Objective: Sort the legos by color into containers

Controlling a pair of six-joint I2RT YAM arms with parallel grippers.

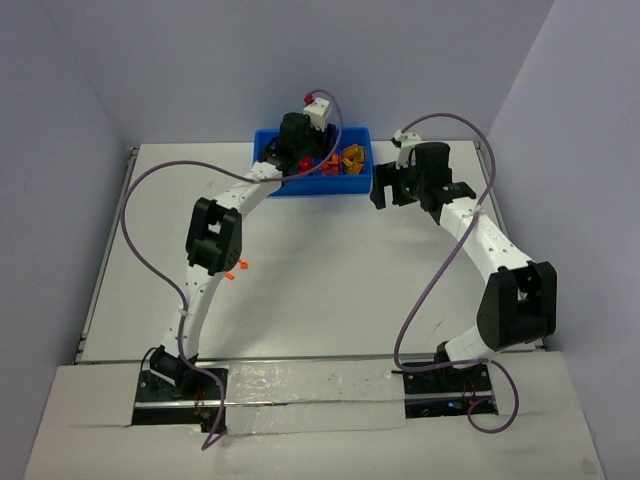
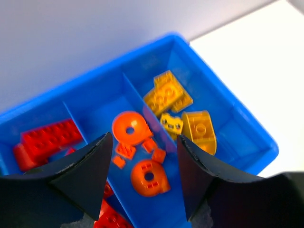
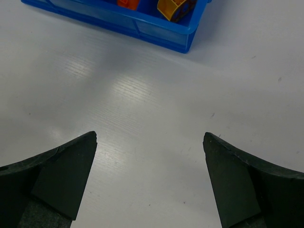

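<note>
Left gripper hangs over the tray, jaws partly apart with nothing between them, above the orange legos in it. Right gripper, wide open and empty, hovers off the tray's right end. We see a stray lego well apart from the tray on its near side, toward its left end. We judge the left gripper nearer. The stray's long axis is too small to tell.

White table, blue tray at far edge, orange lego left of centre
</note>
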